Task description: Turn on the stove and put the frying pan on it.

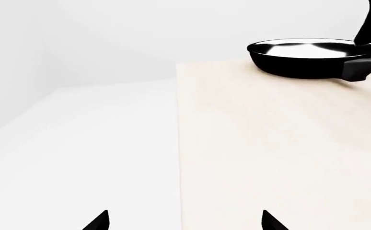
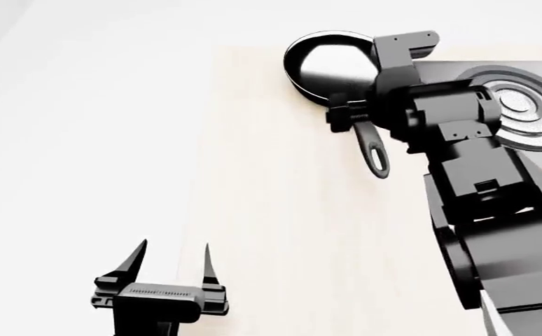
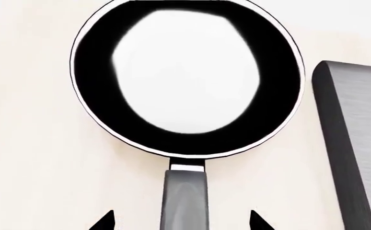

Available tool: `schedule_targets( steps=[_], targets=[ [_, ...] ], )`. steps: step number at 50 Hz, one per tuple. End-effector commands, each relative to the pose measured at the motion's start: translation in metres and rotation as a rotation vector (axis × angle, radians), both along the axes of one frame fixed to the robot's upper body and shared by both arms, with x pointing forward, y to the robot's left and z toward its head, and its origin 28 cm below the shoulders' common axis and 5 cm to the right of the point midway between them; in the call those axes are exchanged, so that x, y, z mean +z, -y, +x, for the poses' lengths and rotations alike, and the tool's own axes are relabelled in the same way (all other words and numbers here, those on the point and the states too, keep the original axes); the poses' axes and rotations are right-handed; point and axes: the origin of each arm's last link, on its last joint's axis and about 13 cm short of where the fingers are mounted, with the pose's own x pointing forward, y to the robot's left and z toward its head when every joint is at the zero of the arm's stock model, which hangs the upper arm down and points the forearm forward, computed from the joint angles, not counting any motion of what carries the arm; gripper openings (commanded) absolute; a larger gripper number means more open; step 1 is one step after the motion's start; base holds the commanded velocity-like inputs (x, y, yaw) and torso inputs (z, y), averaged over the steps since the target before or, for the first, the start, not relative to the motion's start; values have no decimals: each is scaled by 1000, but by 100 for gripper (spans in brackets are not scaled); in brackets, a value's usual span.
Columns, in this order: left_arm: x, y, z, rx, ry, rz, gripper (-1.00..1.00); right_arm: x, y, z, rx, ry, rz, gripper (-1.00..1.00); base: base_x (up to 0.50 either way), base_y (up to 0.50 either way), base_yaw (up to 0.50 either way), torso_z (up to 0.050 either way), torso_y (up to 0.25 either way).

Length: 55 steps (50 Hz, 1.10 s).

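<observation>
At the far side of the table (image 2: pixel 281 210), my right gripper (image 3: pixel 182 221) sits with its jaws spread, one fingertip on each side of the frying pan's handle (image 3: pixel 185 201) and neither visibly pressing on it, so I judge nothing is grasped yet. The frying pan (image 3: pixel 187 76) rests flat on the wood, just to the left of the stove (image 2: pixel 523 105), not on the ring burner. The stove's knob is not in view, so I cannot tell whether it has been turned. My left gripper (image 2: pixel 170 269) hangs spread and empty at the near left edge of the table, well apart from the pan. As I read it, closing on the handle, lifting and setting the pan on the burner all remain.
</observation>
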Motion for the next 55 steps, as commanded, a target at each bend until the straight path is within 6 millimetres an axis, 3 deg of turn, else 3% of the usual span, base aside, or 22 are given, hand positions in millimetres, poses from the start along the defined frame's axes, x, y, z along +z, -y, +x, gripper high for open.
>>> schedule_targets(
  steps=[1, 50, 51, 55],
  targets=[
    [0, -1, 0, 2, 1, -2, 100, -6, -5, -1, 3, -41, -17, 100, 0, 0, 0, 0, 0],
    [0, 0, 0, 6, 1, -2, 100, -29, 0, -6, -9, -139, -9, 100, 0, 0, 0, 0, 0],
    [0, 0, 0, 6, 1, -2, 100, -29, 1, -6, -10, -140, -9, -100, 0, 0, 0, 0, 0],
    [0, 0, 0, 6, 0, -3, 100, -29, 1, -6, -8, -143, -18, -100, 0, 0, 0, 0, 0]
  ],
)
